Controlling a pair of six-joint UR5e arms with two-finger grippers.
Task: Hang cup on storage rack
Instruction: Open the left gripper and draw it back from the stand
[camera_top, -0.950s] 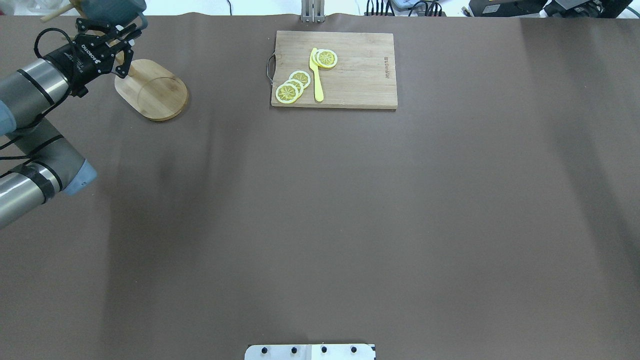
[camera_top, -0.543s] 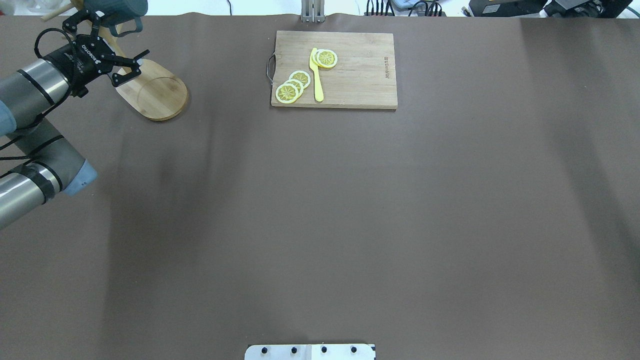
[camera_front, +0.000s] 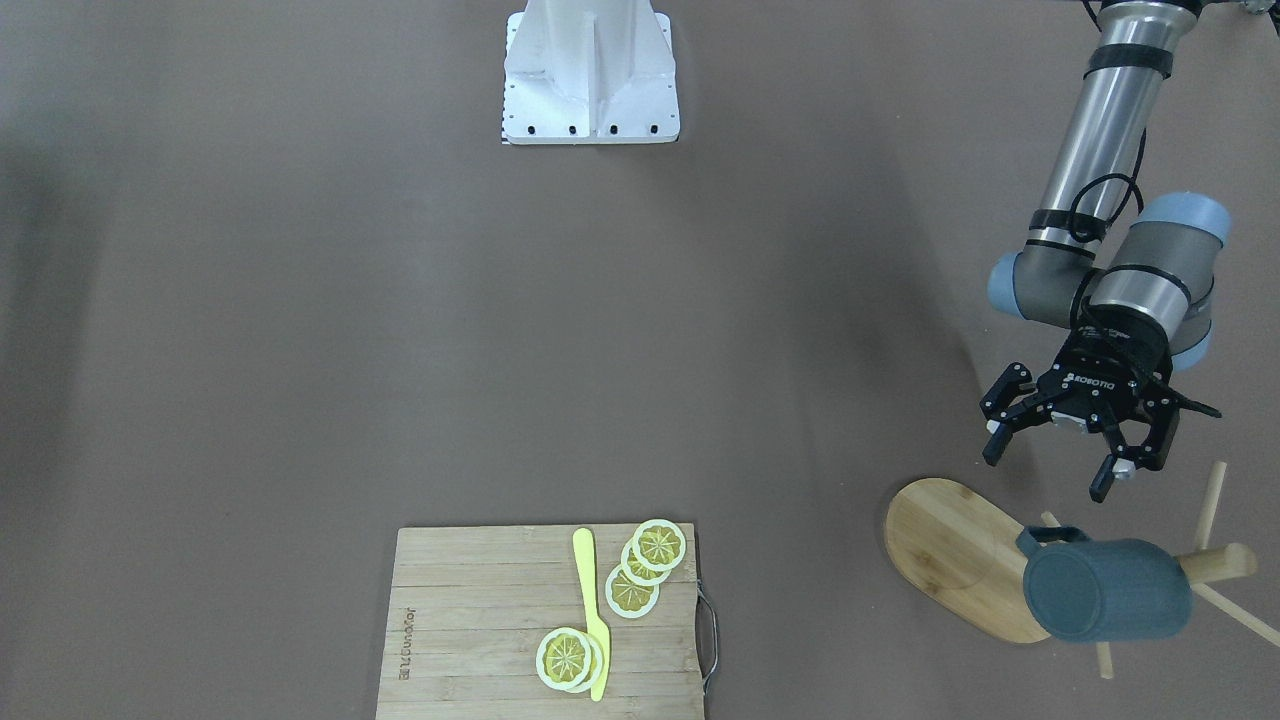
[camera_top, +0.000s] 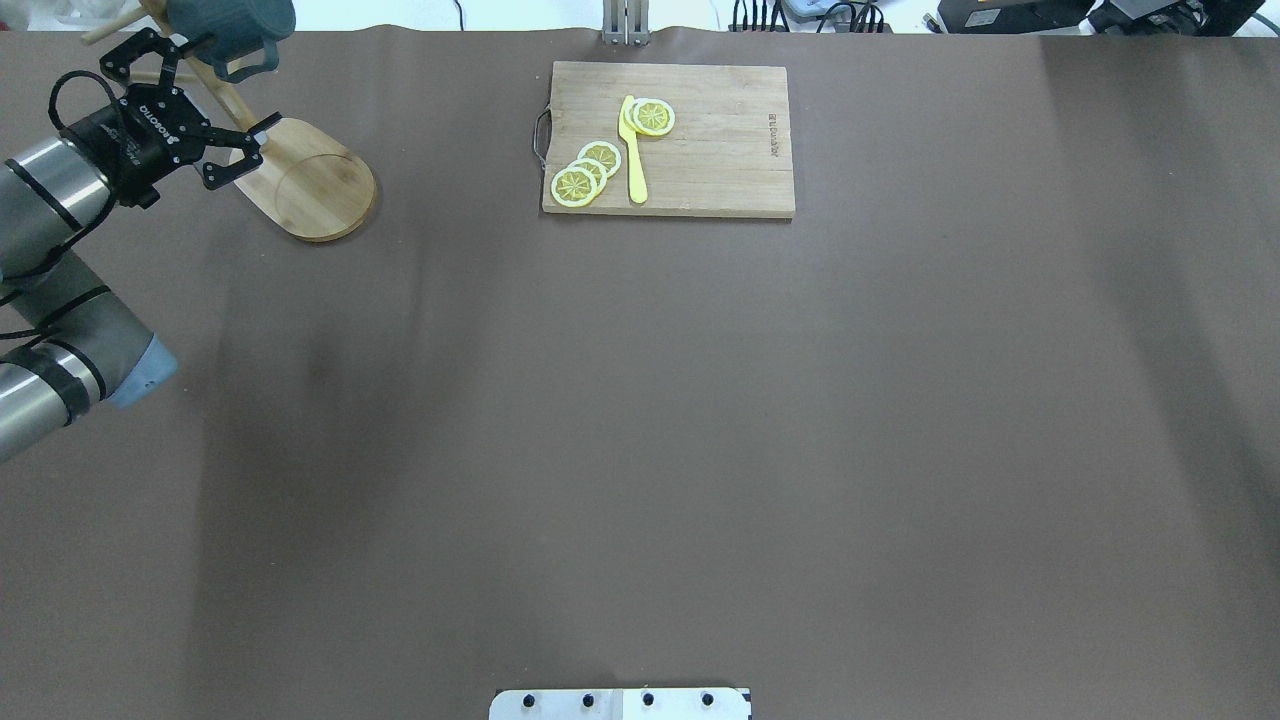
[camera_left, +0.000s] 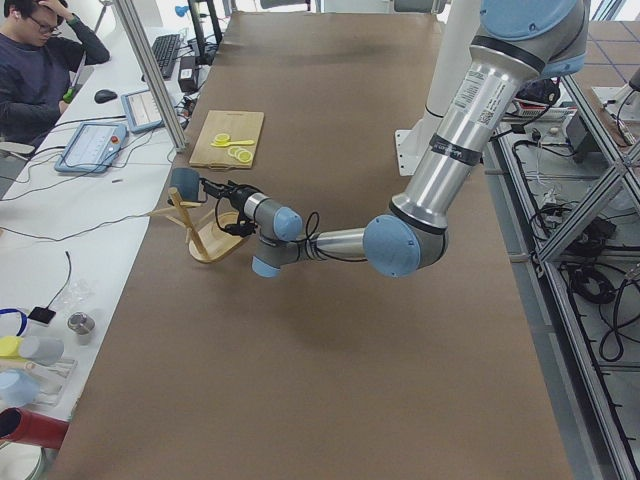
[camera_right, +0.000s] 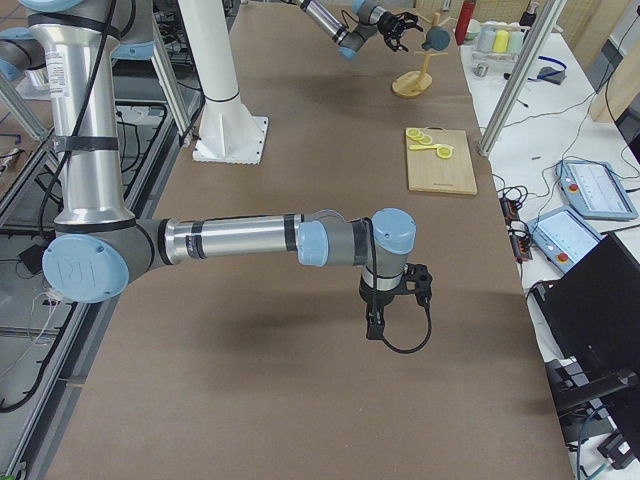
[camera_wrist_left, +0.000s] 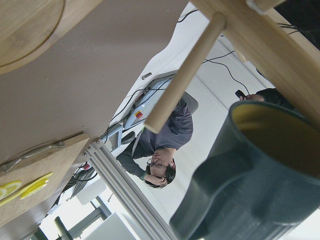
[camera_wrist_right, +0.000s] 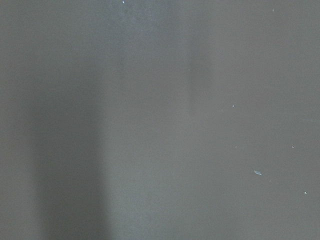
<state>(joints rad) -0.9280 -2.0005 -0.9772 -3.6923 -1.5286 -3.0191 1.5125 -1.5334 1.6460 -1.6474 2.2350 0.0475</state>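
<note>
Left gripper (camera_front: 1045, 475) empty, jaws spread wide.
You will find the cup (camera_front: 1105, 590) hanging on a peg of the rack (camera_front: 950, 555), just beyond the fingertips and untouched. The rack stands by the table's far left edge, with the cutting board (camera_front: 470, 620) well apart. Right gripper (camera_right: 380, 330): wide open.

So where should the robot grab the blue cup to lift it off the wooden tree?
Across the round body of the cup, near its closed bottom, coming from the side away from the storage rack and its post. It seems to sit mouth-first over a peg, so that end is free. The handle looks too small for fingers. The left gripper is open nearby.
</note>
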